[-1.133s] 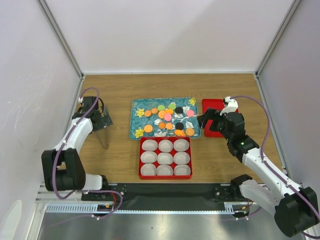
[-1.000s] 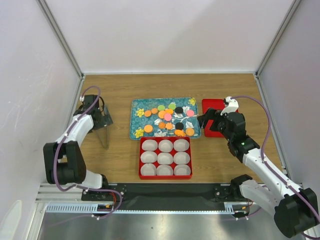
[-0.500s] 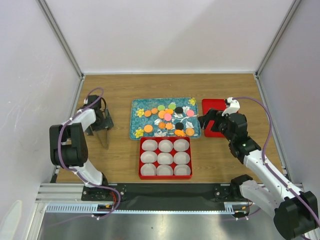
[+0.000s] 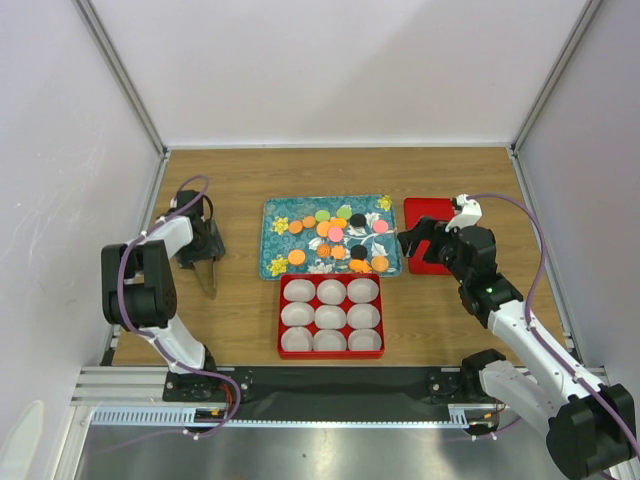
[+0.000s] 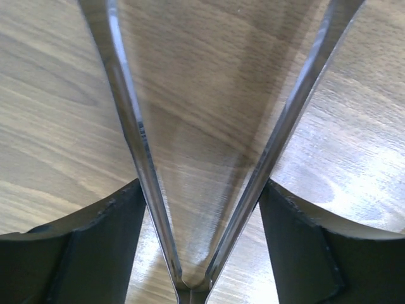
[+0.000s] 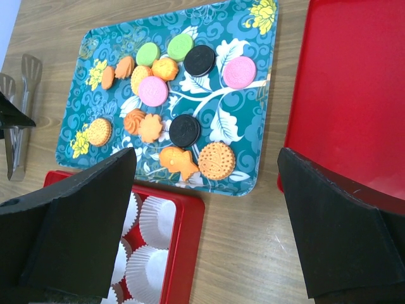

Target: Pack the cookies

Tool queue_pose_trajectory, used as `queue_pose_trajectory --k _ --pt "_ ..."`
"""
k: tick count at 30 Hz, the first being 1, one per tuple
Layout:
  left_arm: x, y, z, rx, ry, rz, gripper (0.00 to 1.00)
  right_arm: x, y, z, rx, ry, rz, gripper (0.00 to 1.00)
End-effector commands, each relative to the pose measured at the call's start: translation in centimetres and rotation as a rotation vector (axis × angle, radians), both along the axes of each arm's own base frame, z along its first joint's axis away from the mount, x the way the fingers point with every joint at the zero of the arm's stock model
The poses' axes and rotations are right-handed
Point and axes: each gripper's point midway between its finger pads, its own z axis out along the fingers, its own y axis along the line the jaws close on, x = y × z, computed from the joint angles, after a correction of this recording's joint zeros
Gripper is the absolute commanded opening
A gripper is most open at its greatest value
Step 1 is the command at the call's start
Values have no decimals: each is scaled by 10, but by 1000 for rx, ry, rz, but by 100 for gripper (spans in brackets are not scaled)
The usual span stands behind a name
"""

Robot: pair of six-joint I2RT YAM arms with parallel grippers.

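Observation:
The cookies [image 4: 335,235] lie spread on the teal flowered tray [image 4: 272,212]: mostly orange, with a few pink, green and black. The right wrist view shows them closely [image 6: 154,91] on the tray [image 6: 253,63]. My right gripper [image 4: 405,240] hovers over the tray's right edge, open and empty [image 6: 207,158]. My left gripper [image 4: 203,250] is down at the metal tongs [image 4: 208,278] on the table left of the tray. In the left wrist view its fingers [image 5: 82,247] press against both arms of the tongs [image 5: 136,139], near the hinge [image 5: 202,190].
A red box [image 4: 281,315] holding several white paper cups [image 4: 330,316] sits in front of the tray; its corner shows in the right wrist view [image 6: 190,228]. A red lid [image 4: 425,212] lies right of the tray under the right arm [image 6: 354,82]. White walls enclose the table.
The left arm has folded in and brought its gripper down onto the tongs, which have not moved. The right gripper has barely shifted.

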Motion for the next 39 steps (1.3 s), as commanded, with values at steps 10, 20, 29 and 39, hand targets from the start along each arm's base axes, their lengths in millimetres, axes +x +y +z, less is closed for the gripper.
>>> queue_pose_trajectory --k 10,20,29,39 --pt "32 -7 8 -59 -67 23 70 4 -2 10 15 -45 -8 100" --pt "35 -5 8 -48 -57 11 83 4 -4 10 5 -49 -13 100" --pt "28 -1 13 -12 -39 -29 88 4 -4 10 7 -51 -9 100" --pt "18 -1 -1 -8 10 -57 85 4 -3 10 11 -49 -2 100"
